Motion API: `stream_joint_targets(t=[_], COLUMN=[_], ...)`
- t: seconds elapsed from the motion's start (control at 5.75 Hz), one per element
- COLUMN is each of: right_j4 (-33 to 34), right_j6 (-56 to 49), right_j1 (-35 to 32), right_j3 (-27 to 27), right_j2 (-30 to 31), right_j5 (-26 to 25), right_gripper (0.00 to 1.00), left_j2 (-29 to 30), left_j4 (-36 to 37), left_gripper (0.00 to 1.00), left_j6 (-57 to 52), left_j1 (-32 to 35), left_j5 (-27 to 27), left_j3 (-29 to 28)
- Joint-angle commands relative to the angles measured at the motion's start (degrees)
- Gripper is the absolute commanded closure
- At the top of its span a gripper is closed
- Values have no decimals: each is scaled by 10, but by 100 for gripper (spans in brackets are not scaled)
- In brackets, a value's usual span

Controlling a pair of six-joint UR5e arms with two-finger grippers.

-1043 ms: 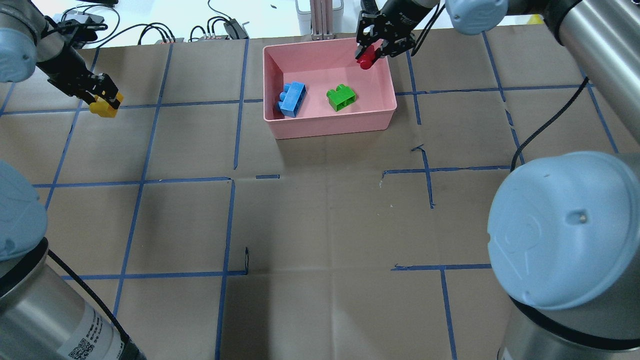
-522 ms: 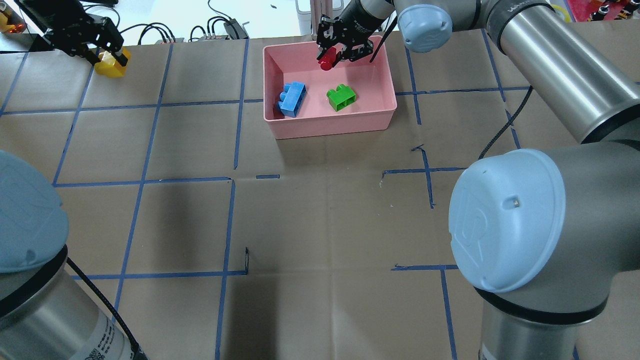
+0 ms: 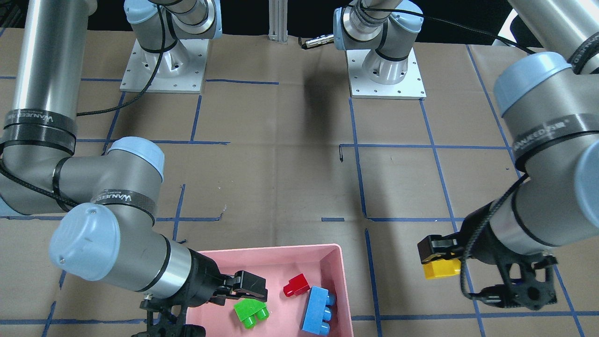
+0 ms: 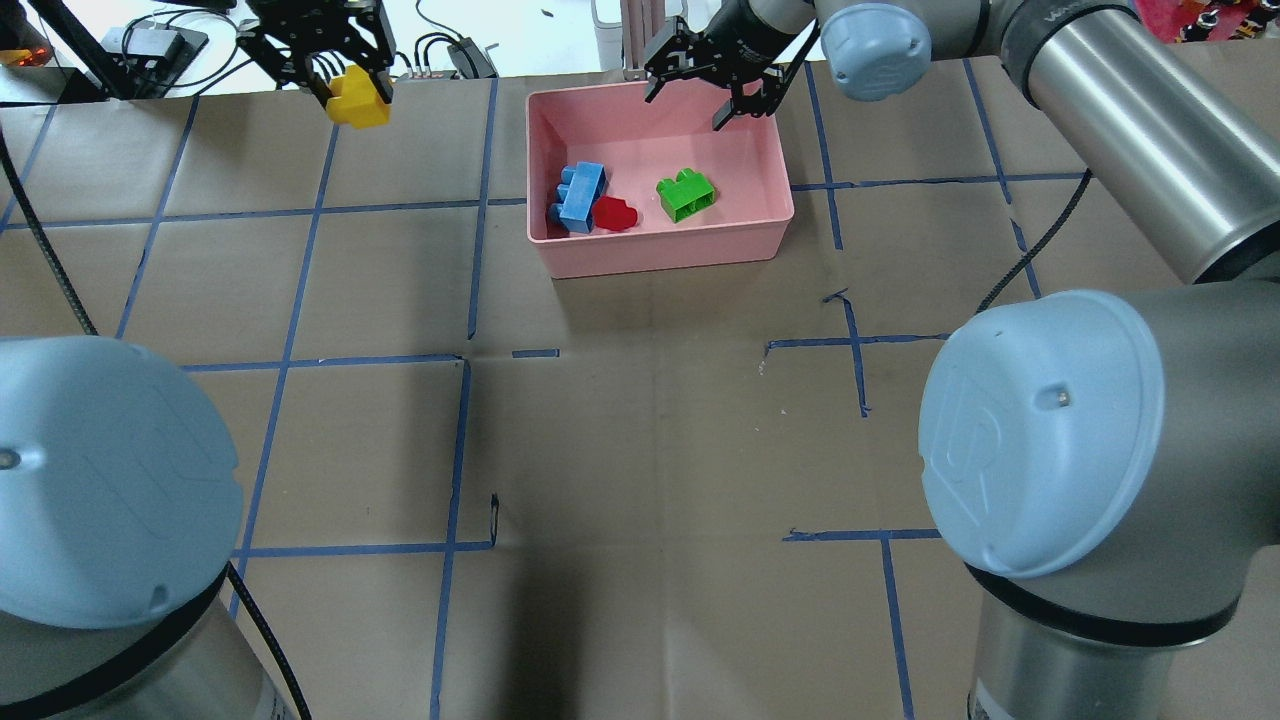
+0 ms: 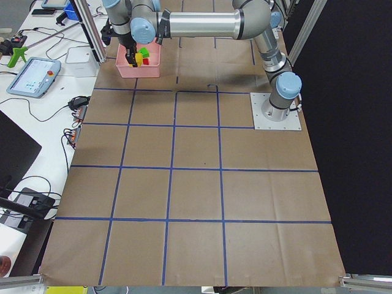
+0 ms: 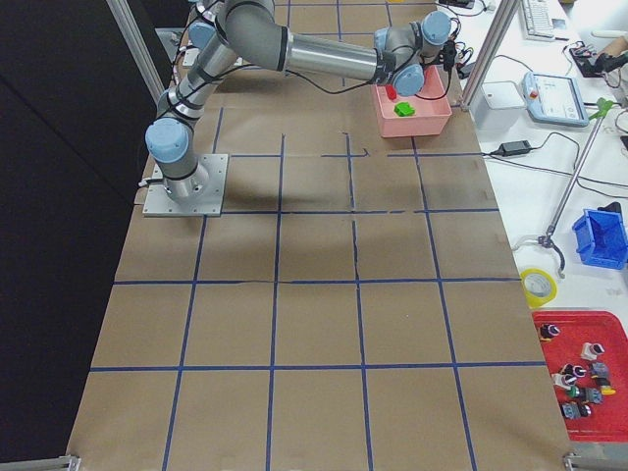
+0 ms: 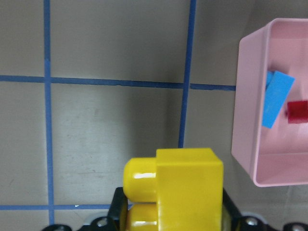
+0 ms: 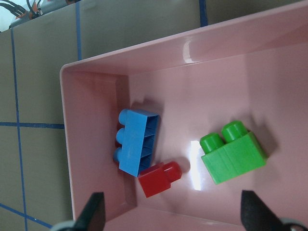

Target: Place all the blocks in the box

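The pink box (image 4: 660, 255) stands at the table's far middle. In it lie the light blue block (image 4: 580, 197), the red block (image 4: 616, 214) touching it, and the green block (image 4: 686, 194). My right gripper (image 4: 690, 100) hangs open and empty over the box's far rim. In the right wrist view the gripper (image 8: 175, 216) is spread above the blue (image 8: 137, 142), red (image 8: 160, 179) and green (image 8: 233, 153) blocks. My left gripper (image 4: 345, 85) is shut on the yellow block (image 4: 358, 98), held above the table left of the box. The yellow block (image 7: 183, 187) also shows in the left wrist view, with the box (image 7: 245, 110) at the right.
Cables and small devices (image 4: 440, 55) lie beyond the table's far edge, and an aluminium post (image 4: 645, 40) stands just behind the box. Blue tape lines grid the brown table. Both arm bases (image 3: 386, 70) are bolted at the robot's side.
My right gripper has opened and the red block has dropped into the box beside the blue block. My left gripper has moved right towards the box with the yellow block.
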State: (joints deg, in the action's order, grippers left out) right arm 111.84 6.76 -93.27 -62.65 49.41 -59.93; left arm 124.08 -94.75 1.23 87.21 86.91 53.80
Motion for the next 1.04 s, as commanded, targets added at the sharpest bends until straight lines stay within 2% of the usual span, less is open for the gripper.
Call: stream_joint_targets(t=[0.0, 0.17, 0.35, 0.52, 0.7, 0.87], right_j4=[-51, -112, -147, -187, -237, -260], right_j6=[-85, -130, -143, -175, -175, -171], right_j1=[40, 61, 76, 83, 86, 81], right_j3=[-3, -3, -3, -3, -3, -4], right_j2=[26, 45, 76, 106, 137, 171], right_j5=[-36, -89, -179, -273, -290, -290], right_gripper=[1, 1, 1, 1, 1, 1], left_j2=[30, 54, 87, 117, 126, 123], left_j4=[54, 92, 119, 159, 170, 170], left_gripper=[77, 77, 77, 73, 36, 1], left_j6=[125, 190, 211, 217, 217, 211], left_j1=[79, 125, 140, 145, 148, 148], left_j5=[18, 19, 19, 19, 20, 17], left_j3=[-2, -6, -10, -7, -4, -3])
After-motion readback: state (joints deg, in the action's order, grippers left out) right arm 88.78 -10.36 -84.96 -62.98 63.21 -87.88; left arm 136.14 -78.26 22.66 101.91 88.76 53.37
